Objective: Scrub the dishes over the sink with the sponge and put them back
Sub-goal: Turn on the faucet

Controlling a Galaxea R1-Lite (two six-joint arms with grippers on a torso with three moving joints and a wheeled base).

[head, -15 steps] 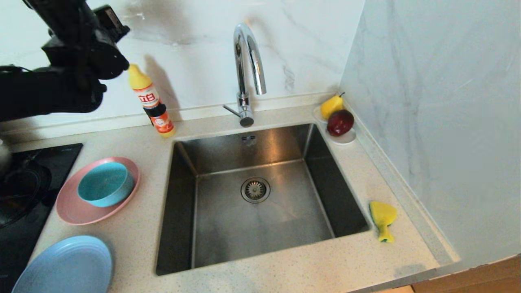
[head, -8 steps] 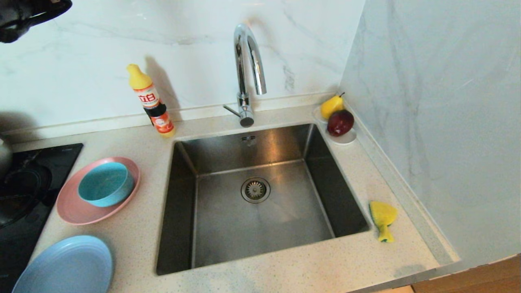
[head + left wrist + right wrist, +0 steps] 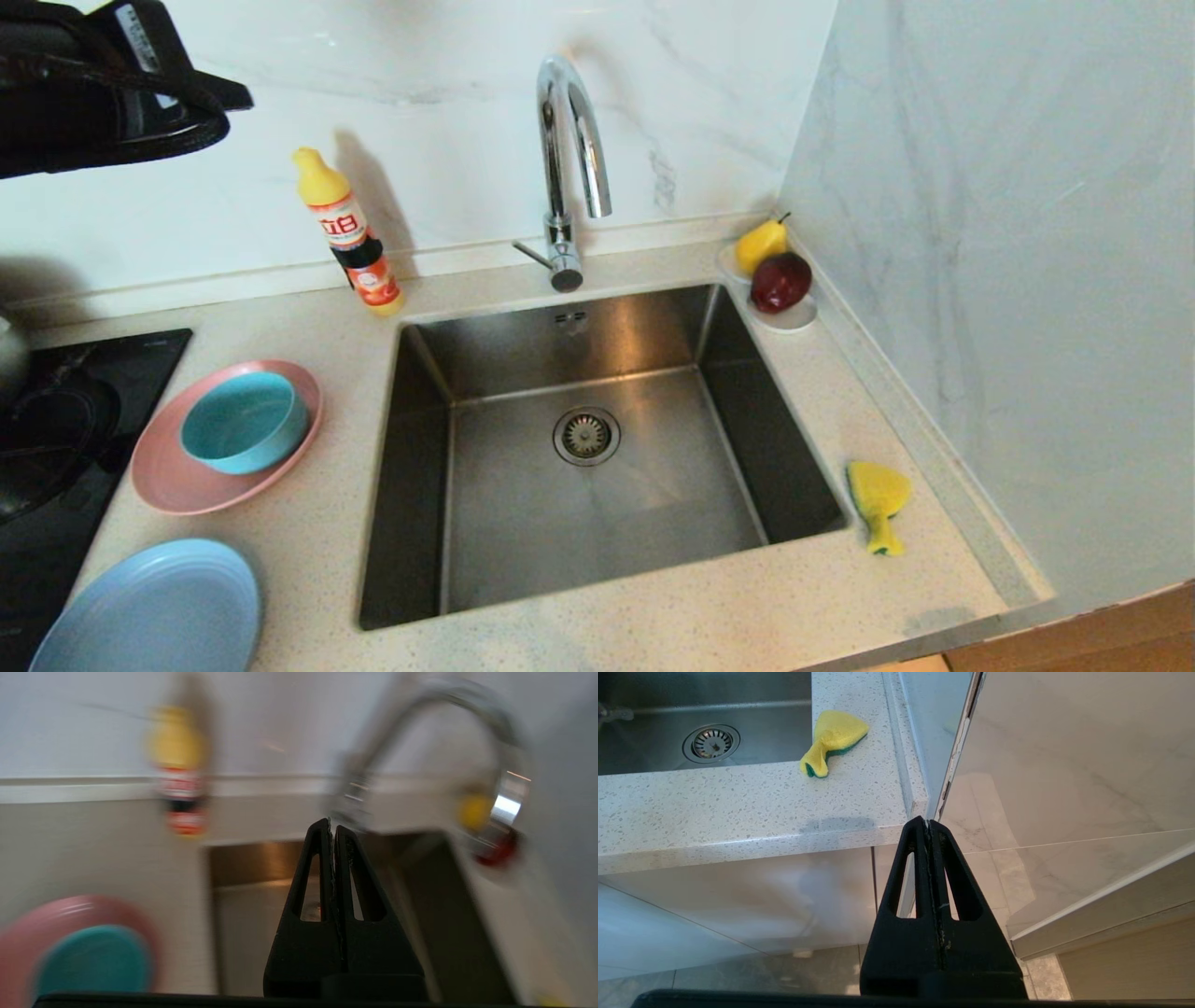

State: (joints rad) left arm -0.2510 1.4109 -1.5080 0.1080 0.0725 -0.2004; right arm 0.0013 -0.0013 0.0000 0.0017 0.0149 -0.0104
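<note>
The teal bowl [image 3: 243, 422] sits in the pink plate [image 3: 168, 490] on the counter left of the sink [image 3: 597, 504]. The light-blue plate [image 3: 149, 611] lies nearer the front left. The yellow sponge [image 3: 878, 499] rests on the counter right of the sink. My left arm [image 3: 103, 93] hangs high at the back left. In the left wrist view the left gripper [image 3: 332, 828] is shut and empty, facing the sink with the bowl [image 3: 93, 961] off to one side. My right gripper [image 3: 928, 823] is shut and empty, parked above and just out past the counter's front edge, short of the sponge [image 3: 836, 735].
An arched chrome tap [image 3: 569, 140] stands behind the basin, with the drain [image 3: 585, 436] in its floor. A yellow detergent bottle [image 3: 347, 233] stands by the back wall. A white saucer [image 3: 794, 322] with a pear and a red fruit sits in the back right corner. A black hob [image 3: 56, 439] lies at far left.
My left arm rose from beside the detergent bottle to the top left corner, then came slightly back into view. The dishes and the sponge have not moved.
</note>
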